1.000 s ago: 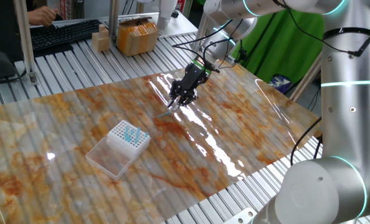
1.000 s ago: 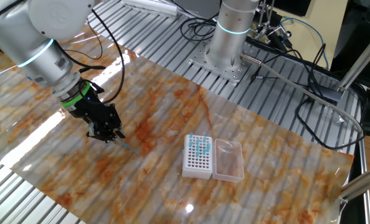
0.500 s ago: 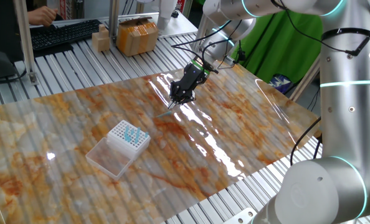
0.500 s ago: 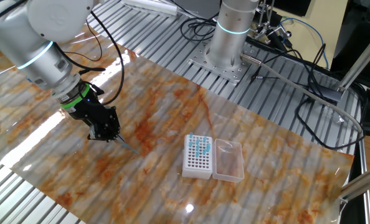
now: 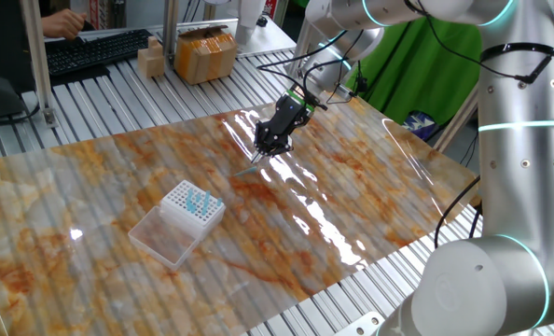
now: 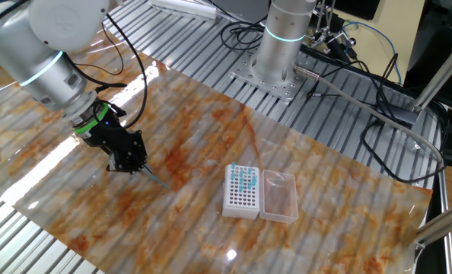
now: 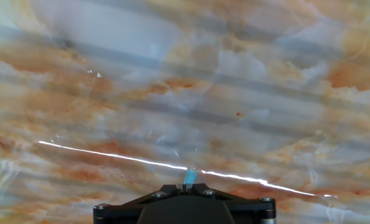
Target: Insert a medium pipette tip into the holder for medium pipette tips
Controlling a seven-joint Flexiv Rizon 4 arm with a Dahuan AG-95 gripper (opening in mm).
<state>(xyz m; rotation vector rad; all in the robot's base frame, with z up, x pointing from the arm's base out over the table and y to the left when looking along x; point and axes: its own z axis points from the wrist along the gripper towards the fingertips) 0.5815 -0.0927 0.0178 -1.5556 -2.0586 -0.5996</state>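
My gripper (image 5: 266, 147) is shut on the medium pipette tip (image 5: 251, 163), a thin pale bluish sliver that sticks out below the fingers, close above the marbled mat. It also shows in the other fixed view (image 6: 159, 180), slanting down from the gripper (image 6: 137, 167). In the hand view only the tip's short blue end (image 7: 189, 179) pokes past the closed gripper (image 7: 187, 185). The holder for medium pipette tips (image 5: 191, 210) is a white grid rack with a clear lid (image 5: 162, 236), well to the left of the gripper. It also shows in the other fixed view (image 6: 241, 191).
A bunch of teal tips (image 5: 200, 200) stands in the rack's middle and right part. The marbled mat (image 5: 333, 187) covers the ribbed metal table. A cardboard box (image 5: 205, 54) and a keyboard (image 5: 95, 51) sit at the back. The arm's base (image 6: 283, 46) and cables (image 6: 378, 114) lie beyond the mat.
The gripper closed on the tip between one second ago and now and has shifted slightly. The rack has not moved.
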